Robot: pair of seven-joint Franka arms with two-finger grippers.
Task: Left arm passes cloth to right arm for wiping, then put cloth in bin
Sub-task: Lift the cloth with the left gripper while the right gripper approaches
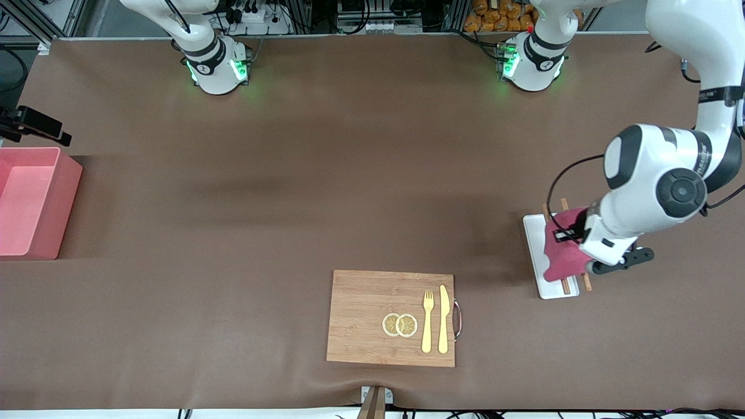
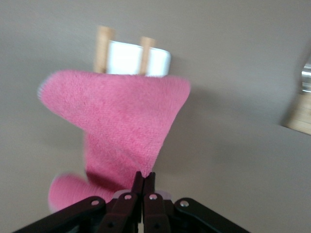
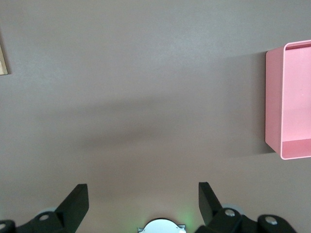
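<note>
A: Where does everything sit?

B: The bin (image 1: 29, 201) is at the right arm's end; the right gripper (image 3: 143, 204) waits over bare table, fingers apart.

A: And the cloth (image 1: 563, 256)?

B: Hanging above the white tray (image 1: 535, 256), pinched by the left gripper (image 2: 144, 180). Better lift it clear before carrying it across.

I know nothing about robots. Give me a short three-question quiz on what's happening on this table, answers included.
1. True or false: the left gripper holds the fuzzy magenta-red cloth above the white rectangular tray.
2. What lies on the wooden cutting board? A) a spoon B) a yellow fork, a yellow knife and two lemon slices C) nothing
3. The right gripper's fingers are ____, beside the pink rectangular plastic bin.

Key: 1 true; 2 B; 3 open.
</note>
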